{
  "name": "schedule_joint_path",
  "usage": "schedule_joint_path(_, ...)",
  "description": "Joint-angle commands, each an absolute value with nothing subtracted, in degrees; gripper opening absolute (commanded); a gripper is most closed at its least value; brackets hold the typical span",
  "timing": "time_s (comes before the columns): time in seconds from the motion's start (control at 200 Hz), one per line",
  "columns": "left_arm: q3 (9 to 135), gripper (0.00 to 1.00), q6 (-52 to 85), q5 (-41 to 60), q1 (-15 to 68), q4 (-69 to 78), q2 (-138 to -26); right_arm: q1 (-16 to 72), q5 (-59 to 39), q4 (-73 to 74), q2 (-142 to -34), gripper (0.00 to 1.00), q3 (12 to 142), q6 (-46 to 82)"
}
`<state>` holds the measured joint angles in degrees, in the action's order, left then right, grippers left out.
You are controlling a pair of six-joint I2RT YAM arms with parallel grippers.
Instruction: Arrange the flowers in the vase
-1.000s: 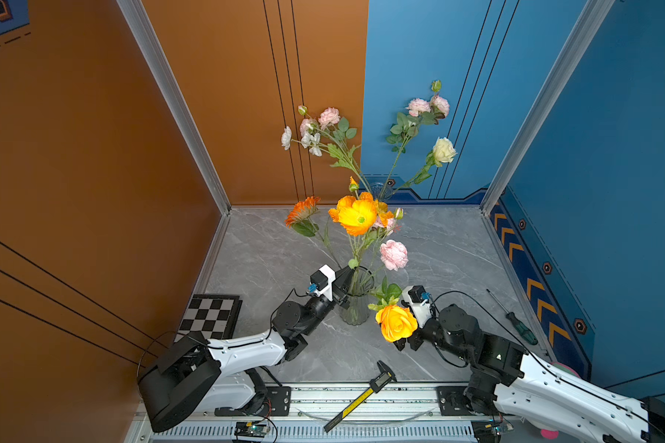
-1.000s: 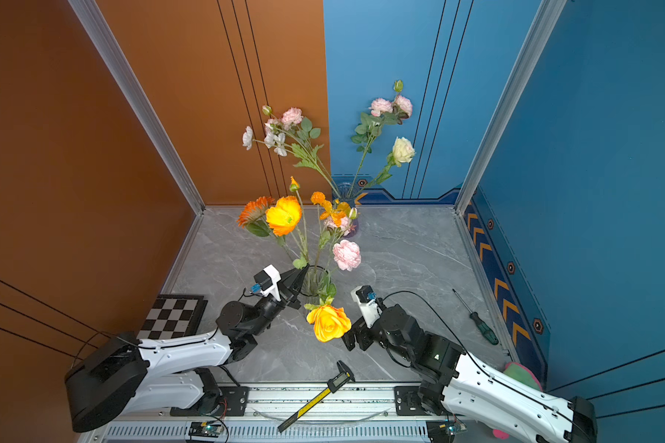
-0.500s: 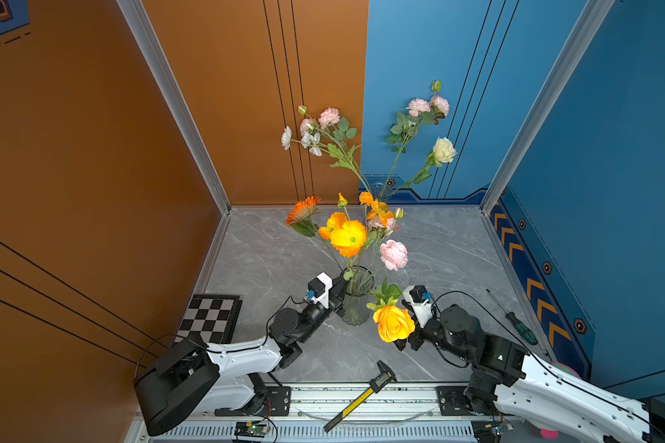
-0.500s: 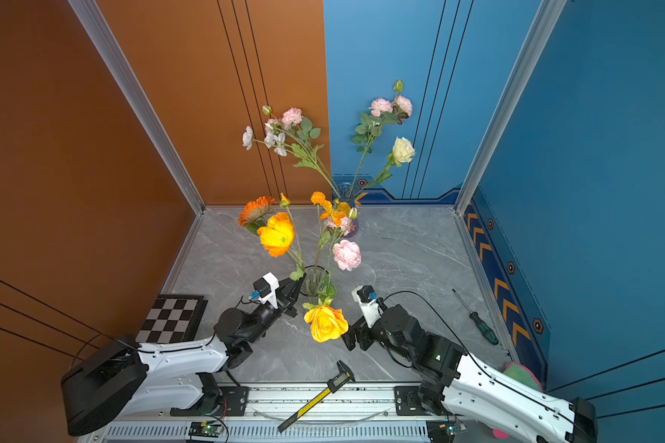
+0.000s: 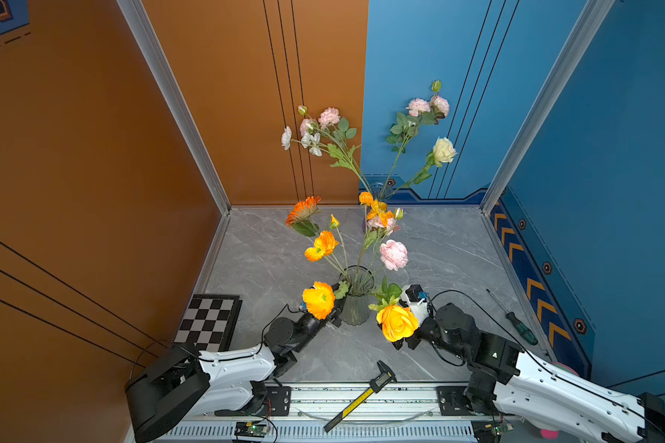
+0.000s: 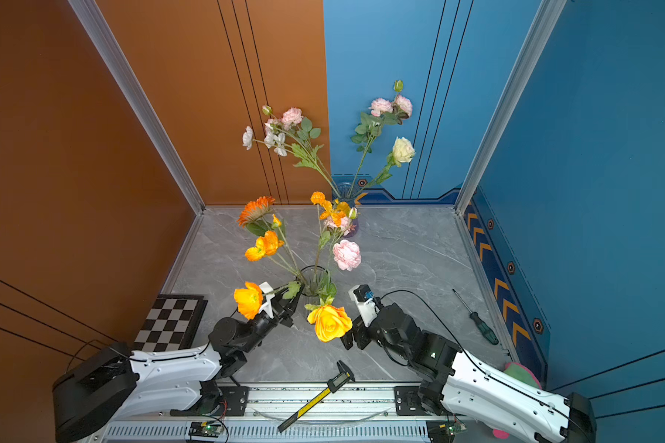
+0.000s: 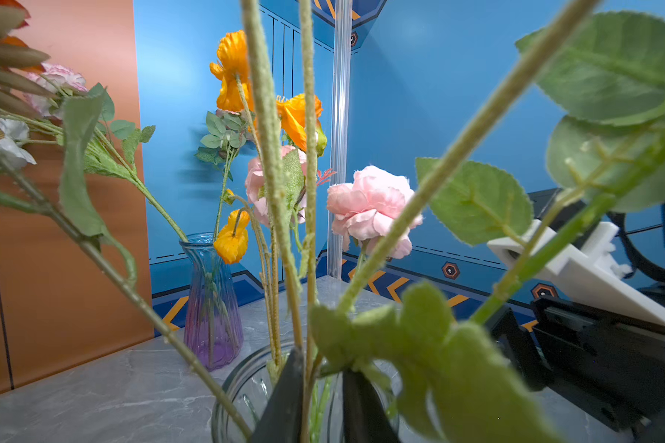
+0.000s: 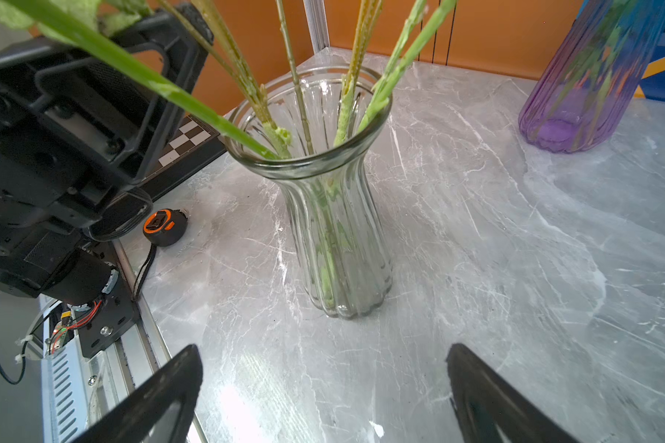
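- Flowers [image 5: 393, 254] stood stems-down in the vase [image 5: 356, 307], long axes fanning upward, blooms topmost.
- The clear vase stood upright near the centre of the counter.
- Right gripper [image 8: 323, 349]: its jaws were spread wide, empty.
- Left gripper [image 7: 323, 364]: its jaws were slightly parted around one stem.

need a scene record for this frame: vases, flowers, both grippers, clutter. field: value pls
clear vase: upright, centre, several stems in it
purple vase: upright, at the back, tall stems in it
flowers: all in view stand in the two vases
left gripper: at clear vase rim, jaws slightly apart around a green stem
right gripper: wide open, empty, beside clear vase
clutter: caliper, screwdriver, checkerboard, tape measure
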<state>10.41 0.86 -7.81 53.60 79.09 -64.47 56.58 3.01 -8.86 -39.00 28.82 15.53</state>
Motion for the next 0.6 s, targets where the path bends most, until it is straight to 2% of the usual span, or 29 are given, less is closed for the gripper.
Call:
schedule_joint_path(0.0,8.75,0.24,0.79,-10.84,55.09,79.95,-62.17,56.59,2.42,-7.82,-39.02,1.00,29.44,15.85)
schedule_joint_path(0.06,7.91,0.25,0.70,-11.64,55.58,78.97,-60.77,56.55,2.33,-7.70,-39.16,1.00,29.53,15.81)
schedule_joint_path(0.18,6.07,0.37,0.53,-13.00,56.12,76.04,-56.88,56.61,2.18,-7.52,-39.54,1.00,29.88,15.73)
schedule_joint_path(0.42,6.23,0.58,0.18,-11.66,56.33,60.56,-47.05,56.69,2.15,-6.85,-39.73,1.00,29.64,15.90)
schedule_joint_path(0.501,5.57,0.61,0.07,-11.25,56.26,58.38,-45.19,56.43,2.05,-6.35,-38.81,1.00,29.07,16.20)
schedule_joint_path(0.596,4.57,0.69,1.10,-11.29,56.27,56.61,-43.77,55.53,2.01,-6.06,-36.79,1.00,28.09,16.74)
